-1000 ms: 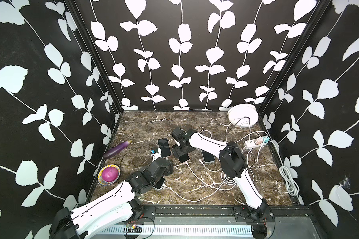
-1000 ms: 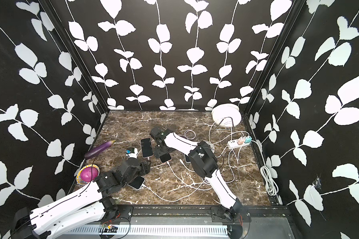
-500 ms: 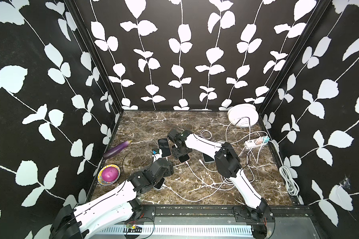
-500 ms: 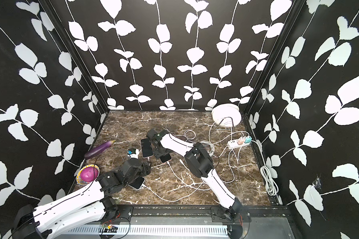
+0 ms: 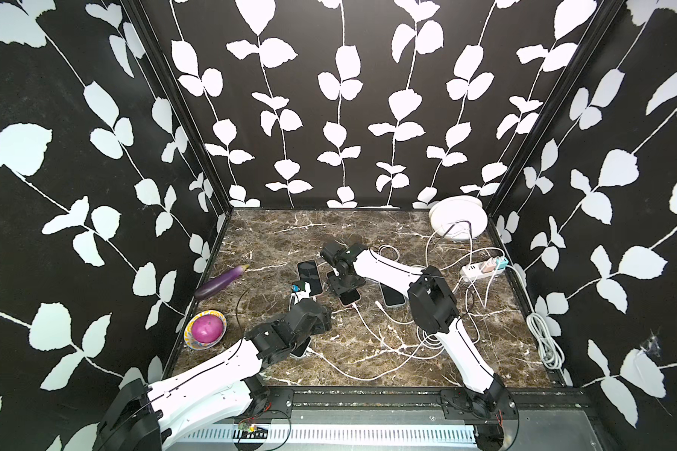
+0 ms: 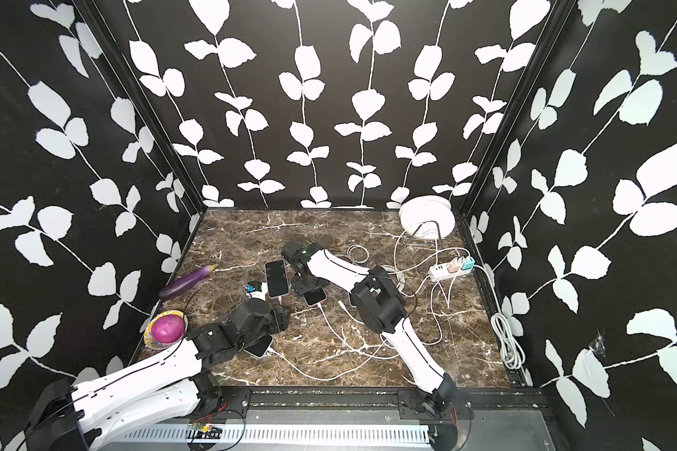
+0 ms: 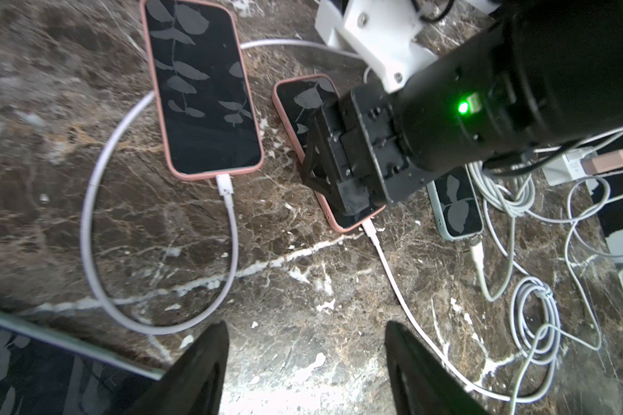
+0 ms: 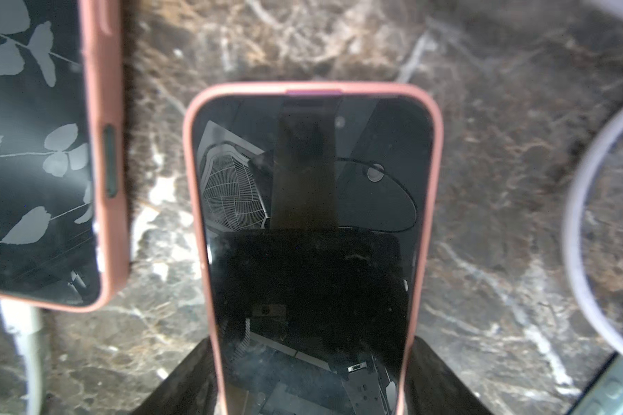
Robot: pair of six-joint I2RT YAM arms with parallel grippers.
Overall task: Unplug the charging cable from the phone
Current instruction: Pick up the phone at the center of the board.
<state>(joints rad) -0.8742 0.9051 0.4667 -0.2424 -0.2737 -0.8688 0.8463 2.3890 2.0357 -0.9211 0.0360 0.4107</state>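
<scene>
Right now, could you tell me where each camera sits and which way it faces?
Top views: high above the robot's base, looking down at the table; left arm and right arm show.
Left wrist: on the left arm, facing phones and cables; open left claw shows.
Right wrist: on the right arm, close over the pink phone; right claw grips it.
Shared: both wrist views show that phone.

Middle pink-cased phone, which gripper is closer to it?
Right. The right gripper grips the phone by its sides; the left gripper hovers apart, beside its cable.
</scene>
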